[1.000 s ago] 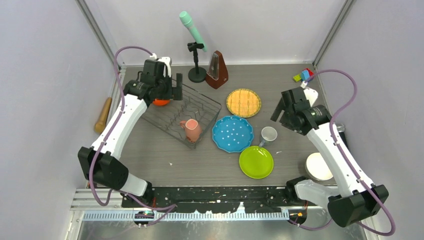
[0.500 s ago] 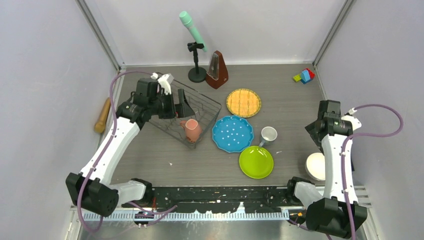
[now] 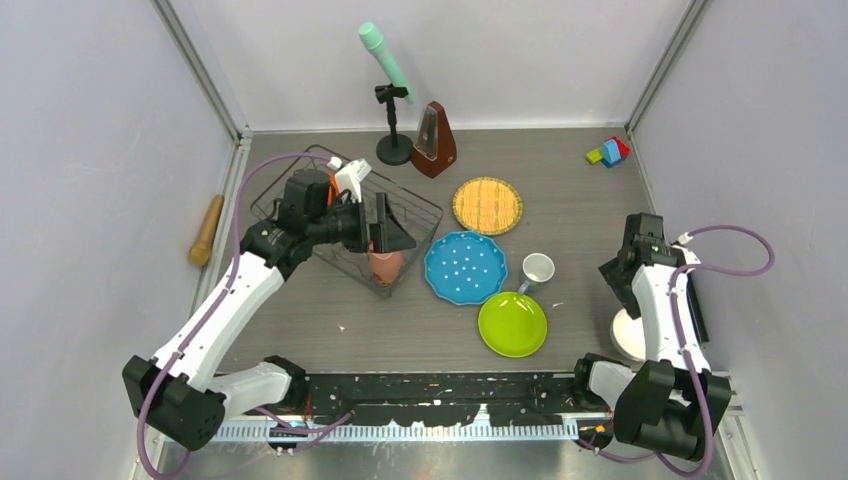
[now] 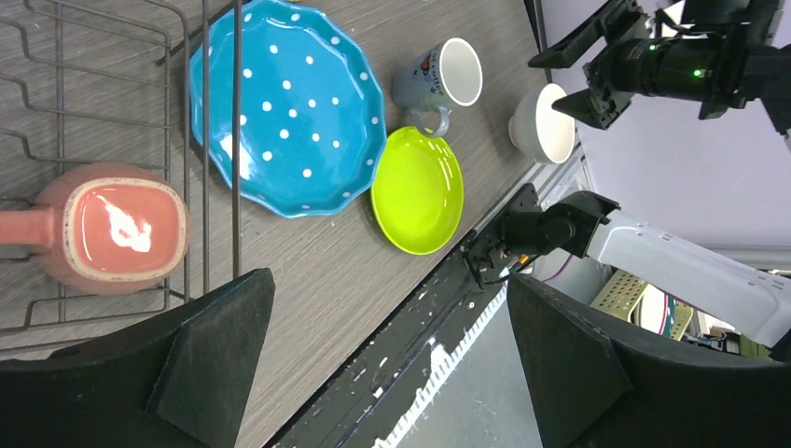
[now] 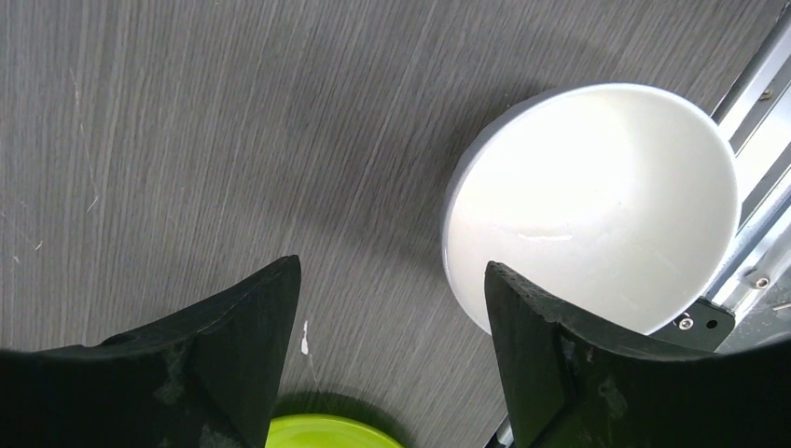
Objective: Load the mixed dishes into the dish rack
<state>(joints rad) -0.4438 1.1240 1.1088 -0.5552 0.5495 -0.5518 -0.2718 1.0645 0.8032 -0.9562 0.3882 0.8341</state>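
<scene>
The dark wire dish rack (image 3: 300, 180) stands at the left and holds the pinkish-tan mug (image 3: 385, 265), also seen in the left wrist view (image 4: 112, 224). My left gripper (image 3: 388, 228) is open and empty above the rack's right part. The orange bowl is hidden under my left arm. The blue dotted plate (image 3: 465, 267), lime-green plate (image 3: 512, 323), small grey mug (image 3: 537, 270) and yellow woven plate (image 3: 487, 205) lie on the table. My right gripper (image 3: 622, 285) is open and empty, just left of the white bowl (image 5: 597, 205).
A brown metronome (image 3: 434, 140) and a black stand with a mint microphone (image 3: 390, 100) stand at the back. A wooden pin (image 3: 207, 230) lies outside the left rail. Coloured blocks (image 3: 608, 150) sit at the back right.
My left gripper has moved from the rack's far left corner, where the orange bowl was, to above the pink mug. My right arm has pulled back right and down towards the white bowl.
</scene>
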